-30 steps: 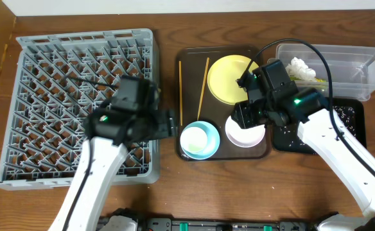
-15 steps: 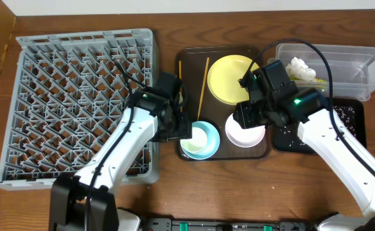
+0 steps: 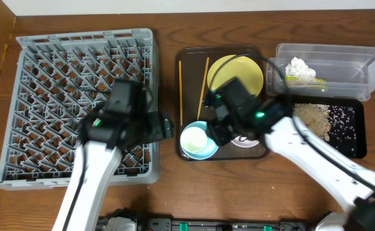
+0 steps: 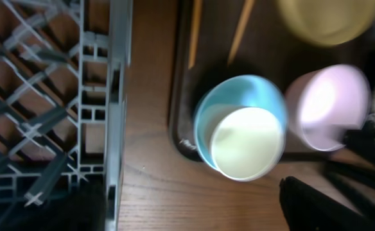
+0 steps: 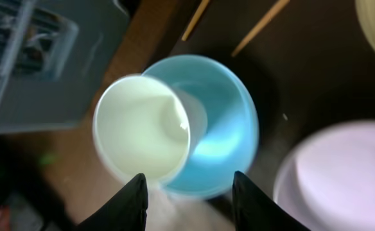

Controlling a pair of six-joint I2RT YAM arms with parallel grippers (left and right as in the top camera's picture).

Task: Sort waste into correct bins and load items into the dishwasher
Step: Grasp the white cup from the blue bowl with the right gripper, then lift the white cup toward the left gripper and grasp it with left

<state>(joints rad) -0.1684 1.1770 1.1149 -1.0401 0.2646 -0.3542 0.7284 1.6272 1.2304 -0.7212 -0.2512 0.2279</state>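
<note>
The right fingers (image 5: 131,202) are seen spread, hung over the near rim of the blue bowl (image 5: 223,122). Nothing is pinched between them. The cup (image 5: 139,125) is nested in that bowl, tipped toward its left side, so both could be lifted as one, or the cup taken first; a grip on the rim looks like the step being set up.

The left fingers (image 4: 322,208) are held low over the desk (image 3: 168,179), just beside the rack (image 3: 59,64). They are spread; two dark fingers show, far apart, though the overhead view is blurred.

The brown tray (image 3: 187,54) is loaded with the dishes: plate (image 3: 244,70) at the back, chopsticks (image 3: 203,83) lying lengthwise, white bowl (image 5: 341,173) just right of the blue one. None has been racked.

The waste looks sorted: tissue (image 3: 300,67) and wrapper (image 3: 306,81) are in the tub (image 3: 348,64), crumbs (image 3: 309,115) in the black tray (image 3: 351,138). A loose cup could be tipped out during a lift.
</note>
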